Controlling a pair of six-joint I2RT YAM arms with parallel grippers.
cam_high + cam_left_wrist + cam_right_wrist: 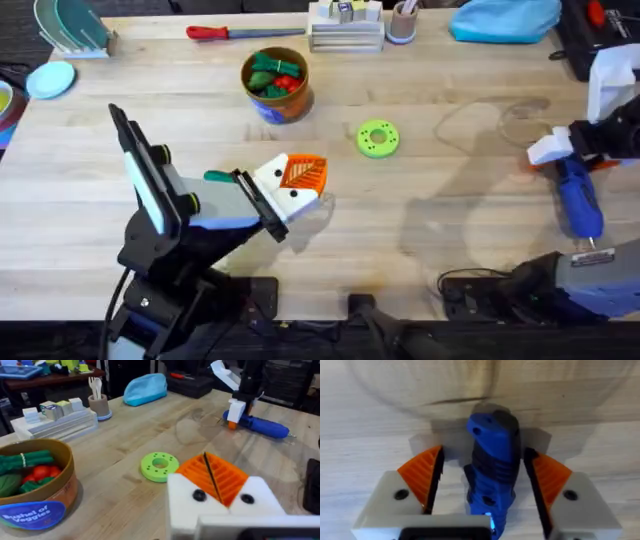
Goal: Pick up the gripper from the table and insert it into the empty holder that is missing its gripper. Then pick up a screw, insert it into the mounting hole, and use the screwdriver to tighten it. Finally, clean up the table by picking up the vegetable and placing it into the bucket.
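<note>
The blue screwdriver [580, 198] lies on the table at the right, and my right gripper [562, 160] stands over its thick end. Seen from the right wrist, the screwdriver [492, 460] sits between the orange pads [422, 472] with a gap on one side, so the right gripper [484, 452] is open. My left gripper [305, 175] hovers mid-table, its orange pads [220, 477] pressed together on nothing. The tan bucket [285, 102] behind it holds green and red vegetables [272, 75]. The holder and the screw are out of view.
A green disc [377, 138] lies between the bucket and the screwdriver. Along the back edge are a red-handled driver [225, 32], a metal block stack [345, 30], a cup [402, 22] and a blue cloth [505, 18]. A blue plate [50, 78] sits far left.
</note>
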